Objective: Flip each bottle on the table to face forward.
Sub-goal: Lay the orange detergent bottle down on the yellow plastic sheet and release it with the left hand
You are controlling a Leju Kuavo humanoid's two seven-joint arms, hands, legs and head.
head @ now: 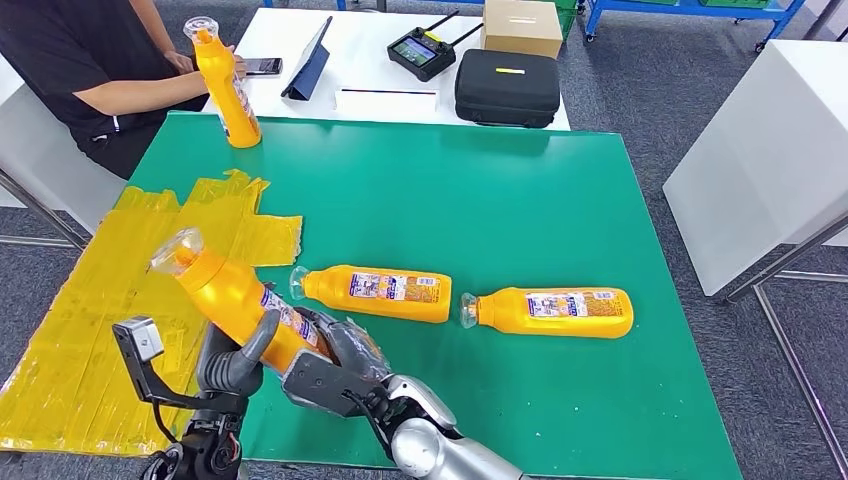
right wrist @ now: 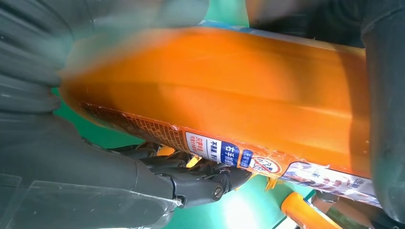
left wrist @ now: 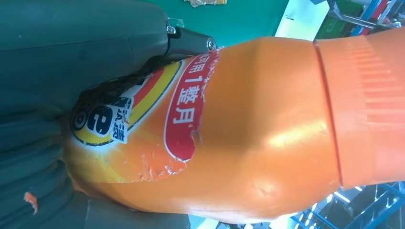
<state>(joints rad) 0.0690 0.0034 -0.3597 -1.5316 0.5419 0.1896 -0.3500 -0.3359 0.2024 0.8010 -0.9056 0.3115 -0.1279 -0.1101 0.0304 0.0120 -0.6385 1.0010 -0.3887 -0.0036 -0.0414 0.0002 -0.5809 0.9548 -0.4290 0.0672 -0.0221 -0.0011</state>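
An orange bottle (head: 232, 297) is lifted off the green table (head: 520, 200) at the near left, tilted with its clear cap up and to the left. My left hand (head: 235, 360) and my right hand (head: 335, 365) both grip its lower body. The left wrist view shows its front label (left wrist: 138, 114) close up; the right wrist view shows its side (right wrist: 229, 95). Two more orange bottles (head: 378, 292) (head: 553, 310) lie on their sides mid-table, caps pointing left, labels up. A fourth bottle (head: 226, 85) stands upright at the far left corner.
Crumpled yellow plastic sheeting (head: 110, 300) covers the table's left edge. A person (head: 90, 70) sits at the far left beside the upright bottle. A white table behind holds a tablet (head: 310, 60), a controller (head: 422, 50), a black case (head: 507, 87) and a cardboard box (head: 520, 25).
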